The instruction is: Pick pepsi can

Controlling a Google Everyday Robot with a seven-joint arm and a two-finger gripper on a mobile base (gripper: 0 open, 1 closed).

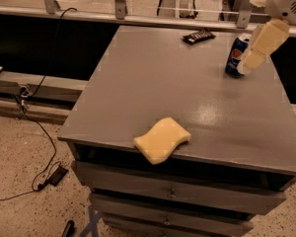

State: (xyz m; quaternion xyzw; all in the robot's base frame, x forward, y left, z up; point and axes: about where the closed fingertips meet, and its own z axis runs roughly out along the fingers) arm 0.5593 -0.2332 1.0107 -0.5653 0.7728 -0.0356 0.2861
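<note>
Pepsi can (235,56): one, upright, dark blue with a silver top, at the far right of the table (163,83), close to its back edge. The gripper (247,63) hangs at the can's right side, sloping down to the left from the white arm (288,1) in the upper right corner. Its cream lower end overlaps the can's right edge in this view. Whether it touches the can cannot be told, but the gripper is open. Nothing is seen held in it.

Behind the can and to its left, near the back edge, lies one flat dark wrapper (198,35), apart from the can. Well away, at the front edge, lies one yellow sponge (162,139) with wavy sides, its near corner hanging over the edge. These three are the only things on the grey top.

Below the top are three drawers (187,194), the upper two each with one small knob. On the speckled floor at the left, one thin cable (34,147) trails to one small black device (57,174).
</note>
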